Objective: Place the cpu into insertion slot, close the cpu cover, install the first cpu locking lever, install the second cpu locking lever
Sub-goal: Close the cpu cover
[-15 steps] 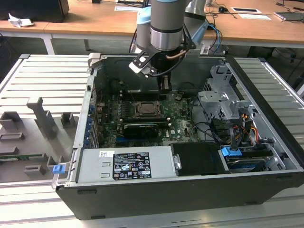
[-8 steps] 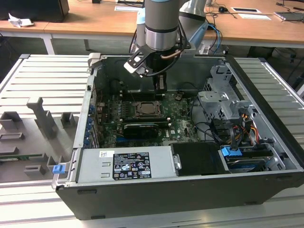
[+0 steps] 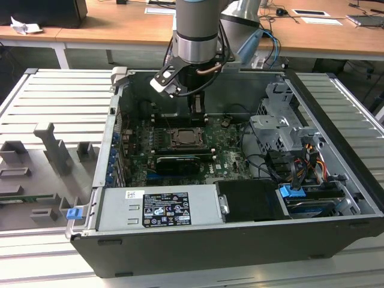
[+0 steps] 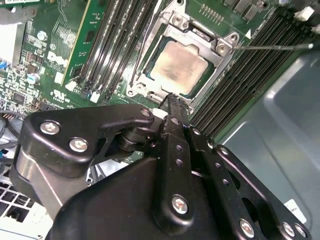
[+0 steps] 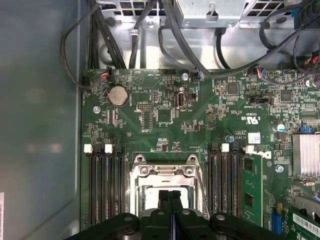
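In the second wrist view, taken left to right, memory slots (image 4: 107, 45) lie beside the socket (image 4: 131, 91). The cpu (image 4: 179, 67) sits in the socket with the cover (image 4: 152, 57) down around it. The tool (image 4: 171, 102) hangs at the socket's edge, fingers pressed together, holding nothing visible. A thin locking lever (image 4: 275, 46) stands free across the further slots. Risk, as judged: the unlatched cover may lift, or the narrow tips may slip off a lever and scrape the board (image 4: 75, 30).

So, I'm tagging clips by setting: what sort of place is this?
Probably a robotics lab or workshop: an opened computer case lies on a metal workbench, a robot arm reaches into it, wooden desks stand behind.
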